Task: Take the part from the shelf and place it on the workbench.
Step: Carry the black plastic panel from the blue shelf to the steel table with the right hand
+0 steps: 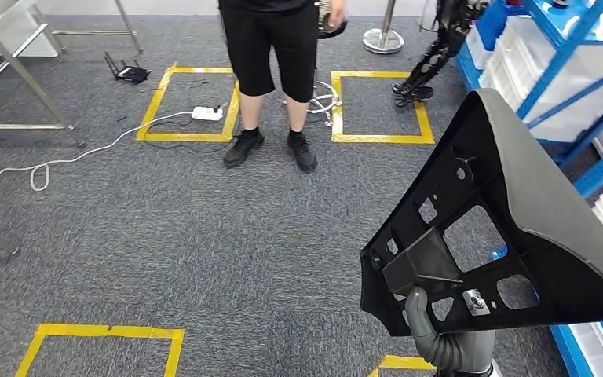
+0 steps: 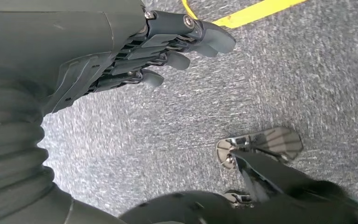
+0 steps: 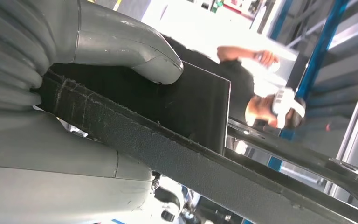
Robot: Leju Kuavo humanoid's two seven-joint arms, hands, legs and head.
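A large black plastic part [image 1: 510, 212] with several cut-outs stands up at the right of the head view, raised over the carpet. My right hand [image 1: 432, 330] grips it from below by a boxy rib. In the right wrist view the thick grey thumb [image 3: 135, 49] presses on the part's black panel [image 3: 191, 102] and its edge runs across the picture. My left hand [image 2: 135, 56] hangs over the grey carpet with its fingers nearly straight and nothing in it.
A person in black shorts and shoes [image 1: 271, 71] stands ahead on the carpet. Blue shelving [image 1: 573, 71] with white bins lines the right side. Yellow tape squares [image 1: 188, 102] mark the floor, with a white power strip [image 1: 206, 114] and cable. A metal table frame [image 1: 16, 71] stands far left.
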